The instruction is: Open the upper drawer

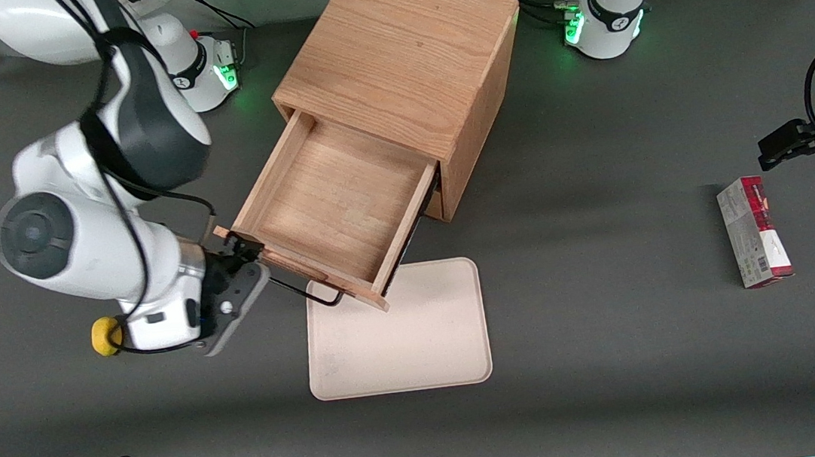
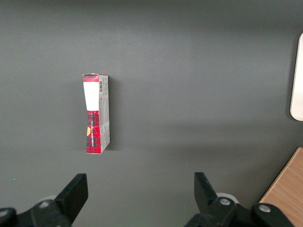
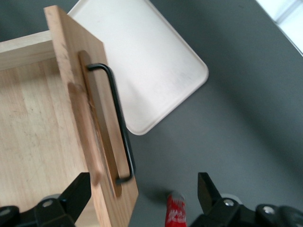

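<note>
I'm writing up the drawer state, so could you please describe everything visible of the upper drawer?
The upper drawer is light oak, wide and shallow, pulled well out of the cabinet and empty inside. A thin black wire handle runs along its front panel. Its front corner overhangs the cream tray. The gripper is beside the handle's end toward the working arm's end of the table, fingers open and not clamping it.

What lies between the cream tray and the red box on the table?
Only bare dark table lies between the tray and the red box, as the front view shows. The gripper is at the upper drawer's handle, open.
</note>
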